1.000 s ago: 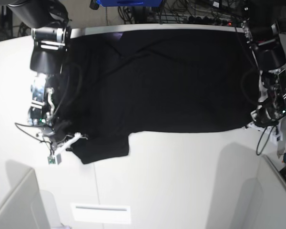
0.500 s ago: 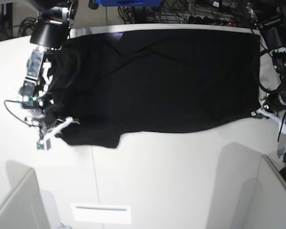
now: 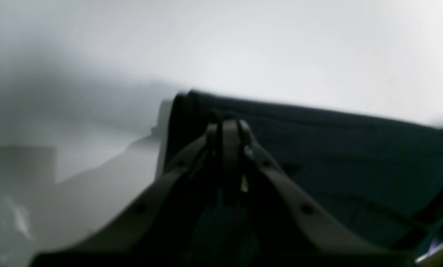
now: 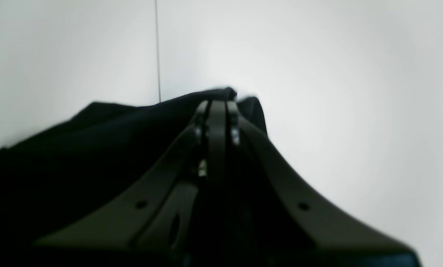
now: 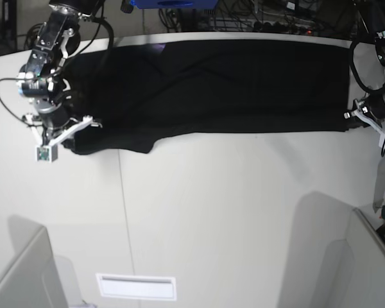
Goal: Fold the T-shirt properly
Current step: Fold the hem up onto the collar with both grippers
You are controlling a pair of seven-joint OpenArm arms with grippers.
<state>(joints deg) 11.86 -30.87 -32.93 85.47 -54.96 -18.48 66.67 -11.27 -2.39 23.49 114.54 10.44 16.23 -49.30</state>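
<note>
The right hand (image 5: 67,138) is sitting at the left of the base view, just beside the near left corner of the T-shirt (image 5: 212,86); its jaws are pressed together on that corner, and a white bracket (image 5: 51,142) is jutting from the wrist out over the bare bench (image 5: 244,212). In the right wrist view the right hand (image 4: 217,105) is showing its two dark fingers (image 4: 210,148) meeting at the tips with a bunch of the T-shirt (image 4: 95,148) gathered around them; a thin seam line (image 4: 157,52) in the bench (image 4: 336,92) is running away behind the cloth.

The T-shirt is lying as a long black band across the far part of the bench, stretching from the right hand to the left hand; its near edge is running almost straight, with a small lobe (image 5: 115,144) hanging toward the viewer beside the right hand; a small purple patch is showing at its far edge, left of the middle.

At the right end of the T-shirt the left hand (image 5: 354,117) is holding the near right corner. In the left wrist view the left hand (image 3: 228,124) is blurred, yet its fingers (image 3: 230,155) are closing tip to tip on the hem of the T-shirt (image 3: 336,159), which is spreading rightward from them; the pale bench (image 3: 280,48) is lying beyond.
</note>
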